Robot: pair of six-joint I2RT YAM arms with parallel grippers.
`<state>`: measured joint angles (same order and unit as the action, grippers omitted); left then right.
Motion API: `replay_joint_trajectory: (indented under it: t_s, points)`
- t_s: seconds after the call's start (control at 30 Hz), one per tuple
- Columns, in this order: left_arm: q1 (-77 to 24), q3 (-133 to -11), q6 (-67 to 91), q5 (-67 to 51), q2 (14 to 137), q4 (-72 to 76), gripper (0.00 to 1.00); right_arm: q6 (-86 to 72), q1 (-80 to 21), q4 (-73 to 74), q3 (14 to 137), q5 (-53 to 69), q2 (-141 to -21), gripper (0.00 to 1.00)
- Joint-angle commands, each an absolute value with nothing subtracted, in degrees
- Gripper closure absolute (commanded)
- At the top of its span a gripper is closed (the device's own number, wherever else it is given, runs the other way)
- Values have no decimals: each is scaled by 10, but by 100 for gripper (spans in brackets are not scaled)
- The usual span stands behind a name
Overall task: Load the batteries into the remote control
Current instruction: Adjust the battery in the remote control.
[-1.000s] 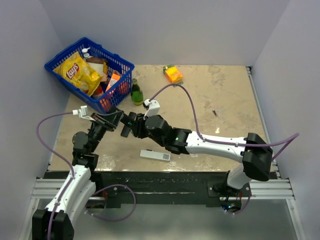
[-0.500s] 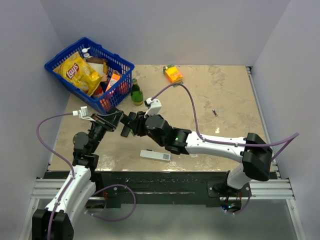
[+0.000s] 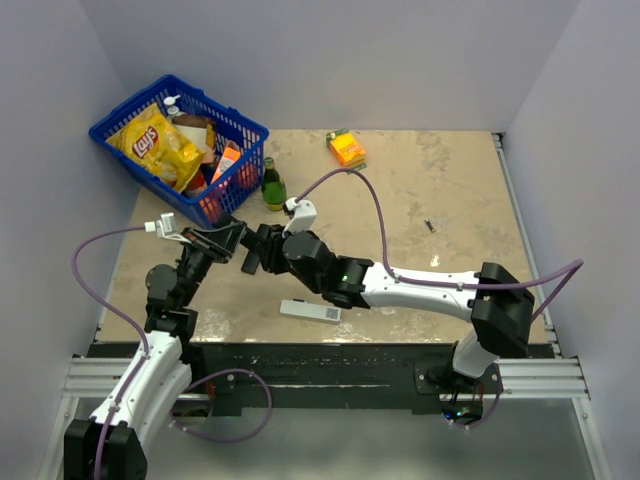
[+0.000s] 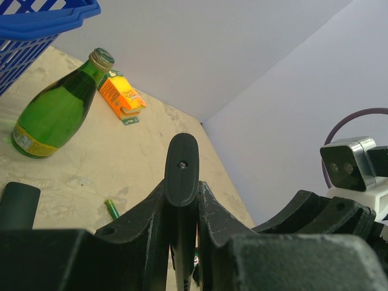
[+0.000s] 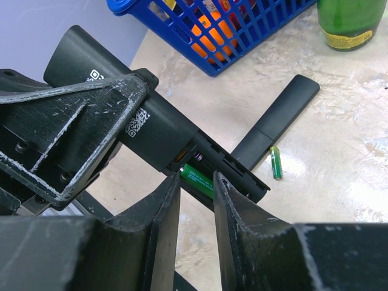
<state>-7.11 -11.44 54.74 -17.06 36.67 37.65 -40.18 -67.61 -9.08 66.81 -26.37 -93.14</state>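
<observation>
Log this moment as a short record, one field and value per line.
left gripper: shut on the remote control, held off the table
right gripper: part open around a green battery at the remote's open compartment
loose battery: lying on the table beside the black cover
green bottle: upright, next to the blue basket
white remote: flat near the front table edge
orange box: at the far edge

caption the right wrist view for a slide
Right gripper open around green battery in the open bay of the black remote
</observation>
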Motion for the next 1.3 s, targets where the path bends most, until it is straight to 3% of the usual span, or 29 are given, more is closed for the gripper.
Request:
replay_joint_trajectory:
  t_s: [0.0,0.73,0.97,1.27]
  points:
    - [-76,-118,539,-164,357,403,100,-417,-680,-116,695,-282,-931,70]
    - [-82,-119,539,-156,338,397,100,-464,-680,-129,680,-285,-925,64]
    - [-83,-121,547,-155,327,396,100,-468,-680,-126,670,-291,-929,74]
    - [-83,-95,643,-112,299,452,100,-476,-680,-173,601,-277,-931,80]
